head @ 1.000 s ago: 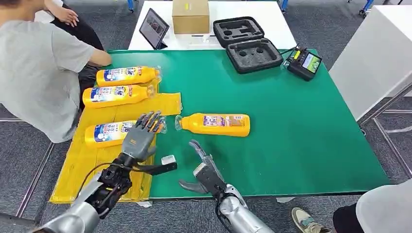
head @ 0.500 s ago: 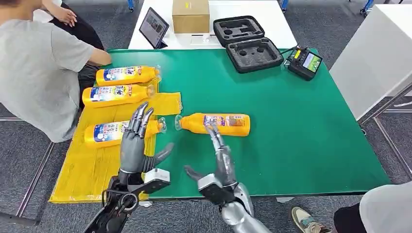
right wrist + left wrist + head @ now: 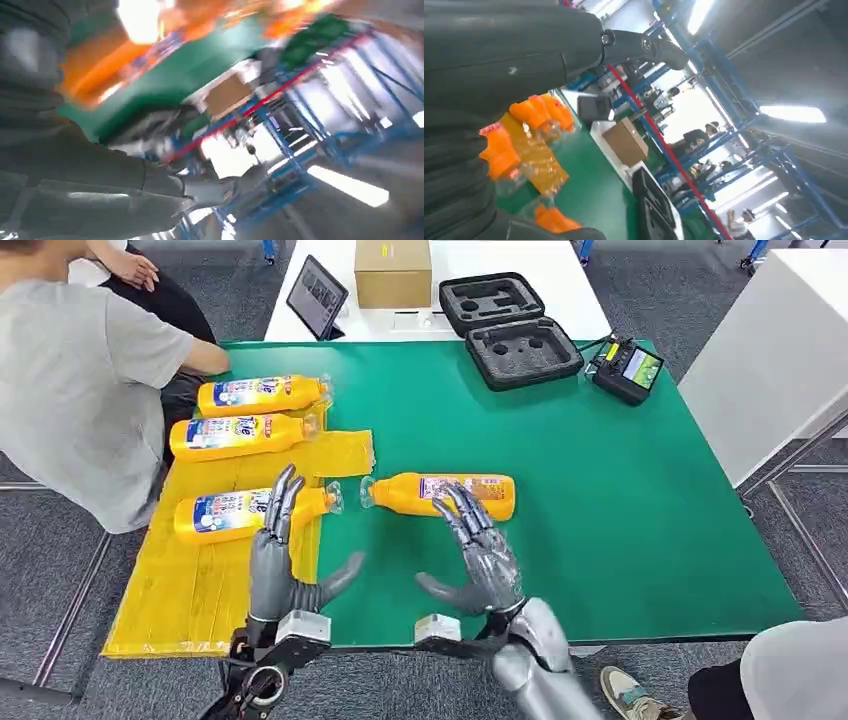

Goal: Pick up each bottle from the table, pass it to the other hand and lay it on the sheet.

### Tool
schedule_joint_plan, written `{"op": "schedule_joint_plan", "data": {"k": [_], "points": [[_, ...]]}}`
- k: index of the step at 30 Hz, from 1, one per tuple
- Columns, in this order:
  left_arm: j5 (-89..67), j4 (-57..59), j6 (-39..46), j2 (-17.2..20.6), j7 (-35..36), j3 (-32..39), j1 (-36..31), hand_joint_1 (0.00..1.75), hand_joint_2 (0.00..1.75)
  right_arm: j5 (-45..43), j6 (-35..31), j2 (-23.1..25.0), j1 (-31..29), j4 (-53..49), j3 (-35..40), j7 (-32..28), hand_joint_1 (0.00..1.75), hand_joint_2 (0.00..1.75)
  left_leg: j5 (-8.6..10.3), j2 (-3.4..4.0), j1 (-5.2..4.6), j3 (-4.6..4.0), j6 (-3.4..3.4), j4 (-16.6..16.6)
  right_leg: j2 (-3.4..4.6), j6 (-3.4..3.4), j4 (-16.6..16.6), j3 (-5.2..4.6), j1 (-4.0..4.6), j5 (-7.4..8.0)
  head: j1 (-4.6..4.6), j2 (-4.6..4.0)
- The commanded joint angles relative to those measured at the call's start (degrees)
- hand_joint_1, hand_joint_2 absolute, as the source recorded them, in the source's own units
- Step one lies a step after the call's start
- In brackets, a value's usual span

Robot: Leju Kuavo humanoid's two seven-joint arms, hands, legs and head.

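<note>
An orange bottle [image 3: 446, 495] lies on its side on the green table [image 3: 600, 500], cap toward the yellow sheet [image 3: 195, 570]. Three more orange bottles [image 3: 262, 395] [image 3: 240, 435] [image 3: 240, 512] lie at the sheet's far part. My right hand [image 3: 480, 555] stands upright with fingers spread just in front of the lone bottle, holding nothing. My left hand [image 3: 285, 555] is raised at the sheet's edge, fingers apart and empty, in front of the nearest sheet bottle. The left wrist view shows blurred orange bottles [image 3: 531, 135] beyond the hand.
A person in a grey shirt [image 3: 80, 380] sits at the table's left, close to the sheet. A black foam case [image 3: 505, 330], a handheld controller [image 3: 625, 370], a cardboard box [image 3: 392, 272] and a tablet [image 3: 318, 298] stand at the far side. Another person's shoe [image 3: 630, 695] shows near my right.
My right hand has risen from low at the table's near edge to upright beside the lone bottle. My left hand has drawn back from the nearest sheet bottle and turned upright.
</note>
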Motion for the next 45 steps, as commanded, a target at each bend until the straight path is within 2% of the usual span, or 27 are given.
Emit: {"op": "schedule_joint_plan", "data": {"k": [1,3,4,7,10,16,18,19,27,32,35,37,45], "points": [[2.62,0.03,-0.28,2.3,0.17,-6.41,-1.09,0.0,1.75,6.61,-0.13,1.28,-11.15,18.74,-18.93,0.47,0.0,1.75,0.04,-0.05,-0.01,0.12,0.02,-0.05,-0.04,0.0,-0.04,0.12,-0.01,0.02,0.0,0.0],[2.62,0.03,-0.28,2.3,0.17,-6.41,-1.09,0.0,1.75,6.61,-0.13,1.28,-11.15,18.74,-18.93,0.47,0.0,1.75,0.03,-0.05,-0.05,0.16,0.05,-0.06,-0.03,0.01,-0.03,0.16,-0.04,0.0,0.0,0.0],[4.56,-0.09,-0.28,2.85,0.17,-8.09,-1.77,0.0,1.75,10.44,-0.13,1.46,-11.68,18.83,-20.64,2.35,0.0,1.75,0.03,-0.03,-0.02,0.14,0.04,-0.05,-0.01,0.01,-0.05,0.15,-0.01,0.02,0.0,0.0],[6.73,0.65,-0.28,2.78,0.17,-10.21,-3.33,0.0,1.75,13.74,-0.13,0.48,-14.24,21.68,-21.91,3.68,0.0,1.75,-0.02,-0.11,-0.05,0.25,0.01,-0.03,-0.01,0.0,0.0,0.23,-0.05,-0.05,-0.02,0.0],[8.44,1.72,-0.28,1.43,0.17,-10.6,-5.02,0.0,1.75,17.25,-0.13,-0.37,-16.35,24.42,-22.91,5.13,0.0,1.75,0.06,-0.16,-0.06,0.01,0.06,0.02,-0.09,0.04,0.02,0.02,-0.04,0.02,-0.02,0.0],[9.34,2.59,-0.28,1.38,0.17,-11.63,-6.56,0.0,1.75,23.89,-0.13,0.02,-17.49,22.83,-23.07,7.82,0.0,1.75,0.07,-0.13,-0.08,-0.02,0.06,0.01,-0.06,0.04,0.02,-0.03,-0.06,0.04,-0.02,0.0],[10.01,2.79,-0.28,1.58,0.17,-12.26,-6.9,0.0,1.75,28.67,-0.13,-0.48,-17.39,22.39,-21.46,11.47,0.0,1.75,0.02,-0.13,-0.1,0.09,0.05,0.01,-0.03,0.02,0.03,0.07,-0.06,-0.01,0.0,0.0],[10.4,2.86,-0.28,1.65,0.17,-12.63,-7.35,0.0,1.75,33.38,-0.13,-1.66,-18.63,25.69,-18.45,16.21,0.0,1.75,0.02,-0.14,-0.1,0.1,0.04,0.01,-0.04,0.02,0.03,0.09,-0.06,-0.02,0.0,0.0],[10.4,2.86,-0.28,1.65,0.17,-12.63,-7.35,0.0,1.75,33.38,-0.13,-1.66,-18.63,25.69,-18.45,16.21,0.0,1.75,0.03,-0.09,-0.1,0.04,0.06,0.01,-0.02,0.04,-0.01,0.04,-0.03,0.02,-0.02,0.0],[10.92,3.32,-0.28,1.82,0.17,-13.47,-8.34,0.0,1.75,30.82,-0.13,-2.26,-21.79,31.68,-14.65,17.38,0.0,1.75,-0.01,-0.05,-0.13,0.17,0.03,0.01,0.07,0.02,0.03,0.14,-0.06,-0.01,-0.02,0.0],[11.41,3.59,-0.28,1.83,0.17,-14.0,-9.06,0.0,1.75,28.73,-0.12,-1.42,-25.17,39.05,-13.49,17.11,0.0,1.75,0.04,-0.02,-0.14,0.04,0.06,0.01,0.06,0.04,0.01,0.02,-0.05,0.05,0.0,0.0],[11.67,3.45,-0.28,1.83,0.17,-14.16,-9.24,0.0,1.75,24.81,1.57,-0.98,-26.98,42.92,-14.64,13.71,0.0,1.75,-0.01,0.03,-0.13,0.15,0.04,0.02,0.14,0.02,0.02,0.1,-0.04,0.02,-0.02,0.0],[11.71,3.62,-0.28,1.71,0.17,-14.37,-9.62,0.0,1.75,25.01,1.98,-0.82,-27.48,44.12,-13.88,13.99,0.0,1.75,0.09,-0.08,-0.12,-0.02,0.1,0.01,-0.03,0.06,-0.01,0.0,-0.02,0.06,-0.02,0.0]]}}
